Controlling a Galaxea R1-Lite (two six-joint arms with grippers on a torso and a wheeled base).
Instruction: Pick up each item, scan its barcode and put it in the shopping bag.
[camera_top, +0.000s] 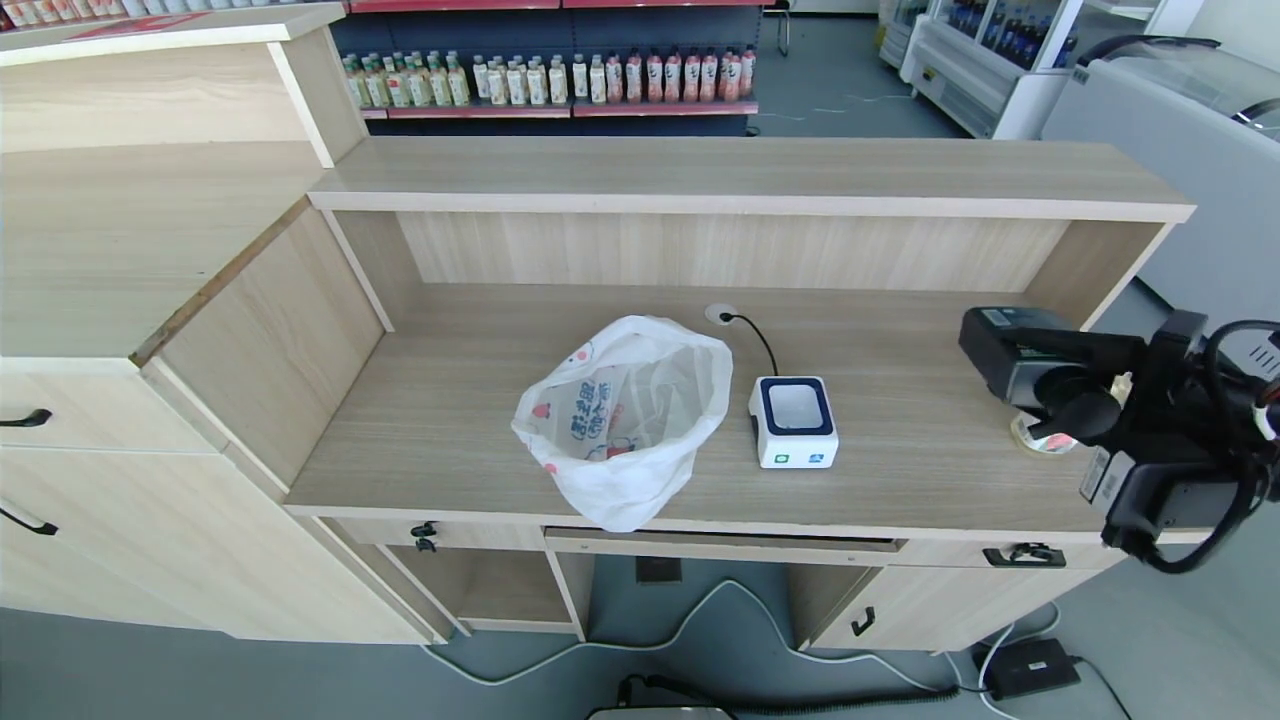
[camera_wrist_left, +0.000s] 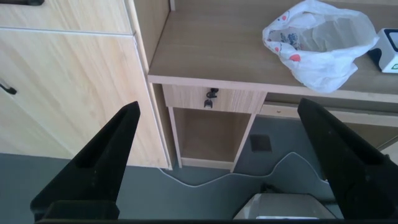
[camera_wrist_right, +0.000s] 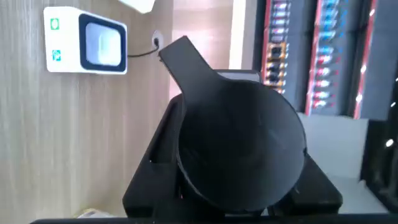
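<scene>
White shopping bag (camera_top: 590, 480) mouth open, beside scanner (camera_top: 793, 421) | left jaws apart | right jaws partly closed on an object

This is a shop, seen at its checkout. A wooden worktop (camera_top: 900, 400) carries a barcode scanner (camera_top: 793, 420) and a plastic shopping bag (camera_top: 625, 420). Beyond it stand shelves of bottled drinks (camera_top: 550, 80), a glass-fronted chiller (camera_top: 990, 50) and a chest freezer (camera_top: 1150, 110).

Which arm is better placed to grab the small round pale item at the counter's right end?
Right. The right gripper is beside the small round pale item on the light wooden counter; the open left gripper is off the counter by its left front corner.
</scene>
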